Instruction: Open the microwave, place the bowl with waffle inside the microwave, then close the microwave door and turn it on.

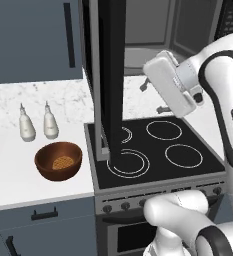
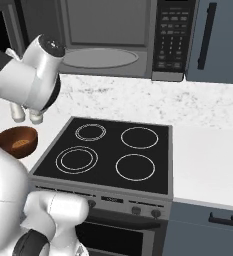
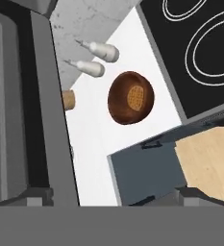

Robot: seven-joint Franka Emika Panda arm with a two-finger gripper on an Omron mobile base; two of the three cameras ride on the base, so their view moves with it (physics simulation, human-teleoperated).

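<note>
We count one microwave [image 2: 113, 37] with one door [image 1: 110, 80] swung open and one turntable [image 2: 100, 57] inside. There is one stove [image 2: 110, 152] carrying four burner rings. On the counter [image 1: 13, 180] we see one bowl [image 1: 58, 160] holding one waffle [image 1: 63, 163], and two white bottles [image 1: 37, 122] just behind it. In the hand view we also count one small tan cylinder [image 3: 68, 99] beside the door.

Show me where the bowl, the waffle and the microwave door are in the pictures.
bowl [image 1: 44, 165]: left base view, on its outer wall at the left.
waffle [image 3: 135, 97]: hand view, middle of its grid.
microwave door [image 1: 111, 75]: left base view, on the black face of the opened door.
</note>
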